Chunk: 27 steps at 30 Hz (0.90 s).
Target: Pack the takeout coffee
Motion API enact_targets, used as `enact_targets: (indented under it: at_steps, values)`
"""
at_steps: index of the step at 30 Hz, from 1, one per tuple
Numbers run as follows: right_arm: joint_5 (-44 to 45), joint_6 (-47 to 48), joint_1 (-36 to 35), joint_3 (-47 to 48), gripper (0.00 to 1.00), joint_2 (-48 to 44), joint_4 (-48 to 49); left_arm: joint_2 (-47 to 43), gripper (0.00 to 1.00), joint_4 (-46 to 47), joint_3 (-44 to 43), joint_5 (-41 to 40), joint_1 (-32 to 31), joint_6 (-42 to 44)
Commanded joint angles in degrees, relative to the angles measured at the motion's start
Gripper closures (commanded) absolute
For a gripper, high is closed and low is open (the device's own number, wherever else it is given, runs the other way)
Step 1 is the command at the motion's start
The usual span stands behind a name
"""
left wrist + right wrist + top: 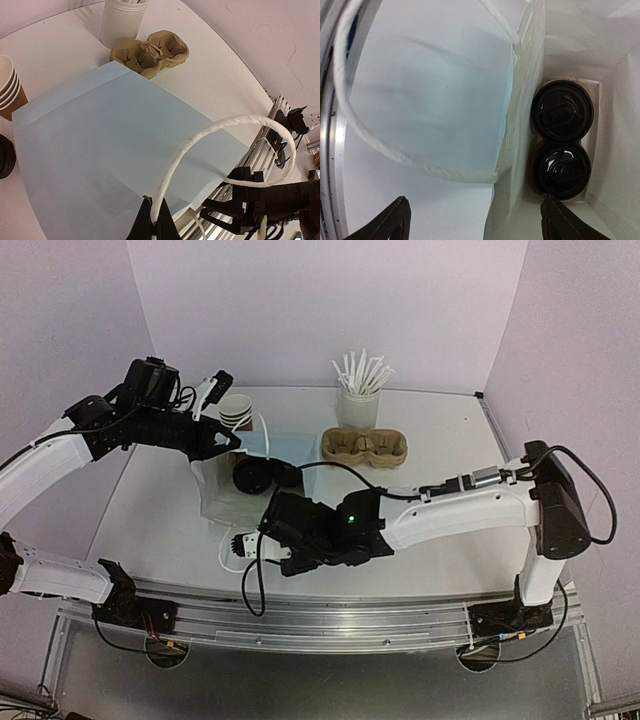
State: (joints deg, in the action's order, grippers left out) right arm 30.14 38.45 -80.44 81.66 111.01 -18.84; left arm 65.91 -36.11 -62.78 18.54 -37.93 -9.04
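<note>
The white handled paper bag (222, 492) stands open at centre left. Two black lids (562, 111) sit side by side deep inside it, on brown cups that barely show. My left gripper (155, 212) is shut on the bag's far rope handle (210, 132) and holds it up; it also shows in the top view (230, 440). My right gripper (477, 220) is open and empty, hovering over the bag's near wall. A stack of brown cups (236, 410) stands behind the bag. The tan carrier (365, 447) lies empty to the right.
A white cup of white sticks (360, 400) stands behind the carrier. The bag's near handle (350, 125) loops loose towards the front rail (320, 592). The purple walls close in at the back and sides.
</note>
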Motion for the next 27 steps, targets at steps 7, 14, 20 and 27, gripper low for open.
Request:
enact_targets:
  at_steps: [7,14,20,27]
  values:
    - [8.5,1.6,2.8,5.5,0.38,4.3,0.8,-0.1,1.0,0.3,-3.5,1.4,0.1,-0.2]
    - [10.6,3.0,2.8,7.2,0.71,5.5,1.5,0.0,1.0,0.4,-3.7,1.5,0.2,-0.2]
    - [9.6,1.6,2.8,7.7,0.89,3.8,1.4,-0.2,1.0,0.1,-3.8,1.4,0.2,-0.1]
    - [7.1,-2.2,2.8,9.5,0.97,0.1,0.4,-0.2,1.0,-1.0,-5.0,1.2,0.4,0.1]
